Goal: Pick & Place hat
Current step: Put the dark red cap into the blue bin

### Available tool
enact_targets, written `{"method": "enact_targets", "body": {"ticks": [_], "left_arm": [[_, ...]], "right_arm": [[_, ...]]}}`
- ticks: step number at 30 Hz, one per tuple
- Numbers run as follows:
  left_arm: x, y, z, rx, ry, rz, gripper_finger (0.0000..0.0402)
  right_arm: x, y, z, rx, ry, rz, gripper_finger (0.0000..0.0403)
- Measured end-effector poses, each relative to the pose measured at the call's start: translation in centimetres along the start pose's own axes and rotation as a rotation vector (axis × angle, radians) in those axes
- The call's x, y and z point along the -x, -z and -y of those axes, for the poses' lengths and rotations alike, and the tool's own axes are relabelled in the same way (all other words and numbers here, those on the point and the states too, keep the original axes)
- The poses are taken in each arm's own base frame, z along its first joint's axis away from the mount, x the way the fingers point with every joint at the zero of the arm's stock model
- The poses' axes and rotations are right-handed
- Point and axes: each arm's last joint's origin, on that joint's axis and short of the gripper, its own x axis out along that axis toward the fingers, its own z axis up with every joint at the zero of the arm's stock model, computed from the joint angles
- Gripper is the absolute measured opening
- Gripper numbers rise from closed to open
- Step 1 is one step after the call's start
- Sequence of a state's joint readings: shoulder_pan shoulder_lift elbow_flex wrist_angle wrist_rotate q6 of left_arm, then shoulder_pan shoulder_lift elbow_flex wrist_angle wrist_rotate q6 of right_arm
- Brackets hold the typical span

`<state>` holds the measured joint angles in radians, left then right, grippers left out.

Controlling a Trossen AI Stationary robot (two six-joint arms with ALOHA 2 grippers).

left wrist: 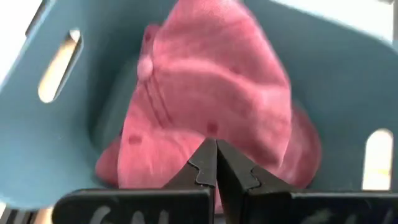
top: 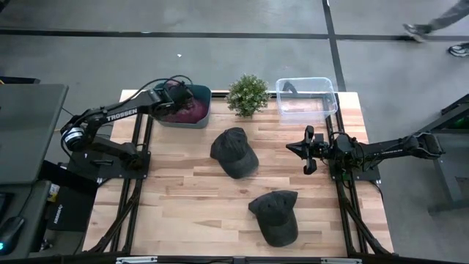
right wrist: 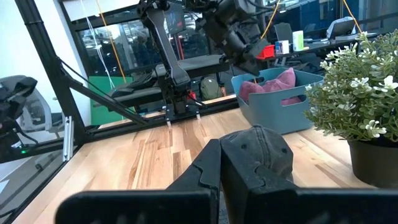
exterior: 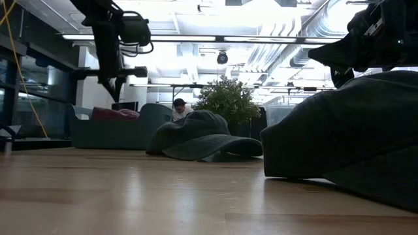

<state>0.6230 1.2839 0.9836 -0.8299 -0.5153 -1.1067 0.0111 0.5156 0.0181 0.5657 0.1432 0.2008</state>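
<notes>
A pink hat (left wrist: 205,93) lies in the blue bin (top: 206,93) at the table's far left. My left gripper (left wrist: 216,146) hangs shut just above it, slanting down, with nothing between its fingers; the low view shows this gripper (exterior: 117,96) clear of the bin's rim. One dark grey hat (top: 234,152) rests on its brim and crown at the middle of the table. A second dark hat (top: 275,216) lies nearer the front edge. My right gripper (top: 289,148) waits shut and level at the right, pointing toward the middle hat (right wrist: 255,149).
A potted plant (top: 248,95) stands at the far edge, between the bin and a clear plastic box (top: 306,97) at the far right. Bare wooden tabletop lies to the left of the two dark hats and along the front.
</notes>
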Motion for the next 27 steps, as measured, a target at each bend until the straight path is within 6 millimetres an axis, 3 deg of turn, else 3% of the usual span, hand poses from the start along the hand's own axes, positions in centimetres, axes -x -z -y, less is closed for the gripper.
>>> {"method": "enact_targets", "body": {"ticks": [6, 13, 20, 27], "left_arm": [[-0.4, -1.1, -0.1, 0.052, 0.009, 0.004, 0.0], [-3.5, -3.0, -0.1, 0.111, 0.03, -0.063, 0.0], [-6.6, -2.8, -0.1, 0.071, -0.034, -0.154, 0.0], [-7.4, -2.5, 0.2, 0.063, -0.028, -0.182, 0.0]], "right_arm": [[0.0, 0.0, 0.0, 0.0, 0.0, 0.0, 0.0], [0.0, 0.0, 0.0, 0.0, 0.0, 0.0, 0.0], [0.0, 0.0, 0.0, 0.0, 0.0, 0.0, 0.0], [0.0, 0.0, 0.0, 0.0, 0.0, 0.0, 0.0]]}}
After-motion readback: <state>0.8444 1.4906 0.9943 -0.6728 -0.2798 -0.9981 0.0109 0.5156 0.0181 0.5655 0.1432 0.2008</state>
